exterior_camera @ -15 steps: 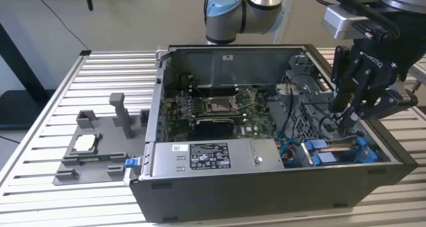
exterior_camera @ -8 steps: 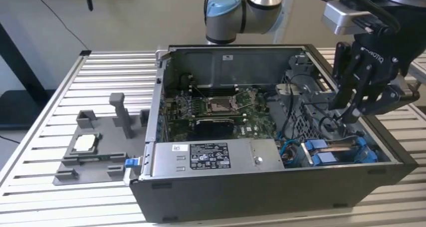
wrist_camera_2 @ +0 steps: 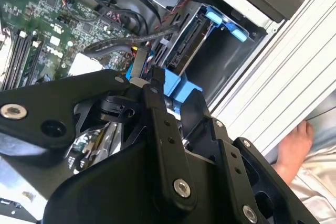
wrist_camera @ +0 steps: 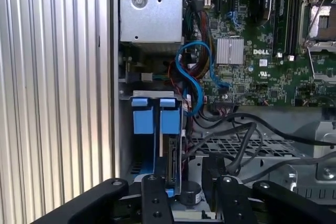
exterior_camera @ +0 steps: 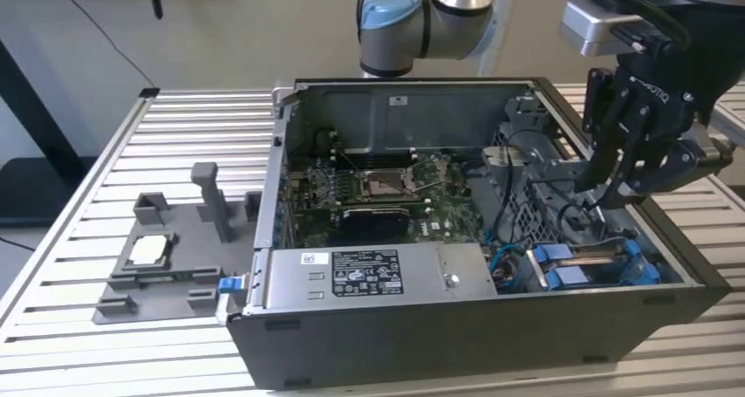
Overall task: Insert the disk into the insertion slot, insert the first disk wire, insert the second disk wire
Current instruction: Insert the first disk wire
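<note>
The disk (exterior_camera: 591,263) in its blue carrier sits down in the insertion slot (exterior_camera: 547,240) at the front corner of the open computer case on the exterior view's right. Its blue tabs (wrist_camera: 153,115) and its connector edge (wrist_camera: 171,162) face up. My gripper (exterior_camera: 608,192) hangs just above the bay. Its fingertips (wrist_camera_2: 156,75) stand part open, and between them is nothing. Black wires (wrist_camera: 236,129) trail across the perforated cage, and a flat black wire (wrist_camera_2: 126,41) lies over the board.
A grey labelled power-supply box (exterior_camera: 349,275) fills the case's front, with the green motherboard (exterior_camera: 385,192) behind it. A looped blue cable (wrist_camera: 191,77) lies beside the bay. A grey parts fixture (exterior_camera: 174,257) stands on the slatted table (exterior_camera: 93,170). A person's foot (wrist_camera_2: 296,145) shows beyond the table.
</note>
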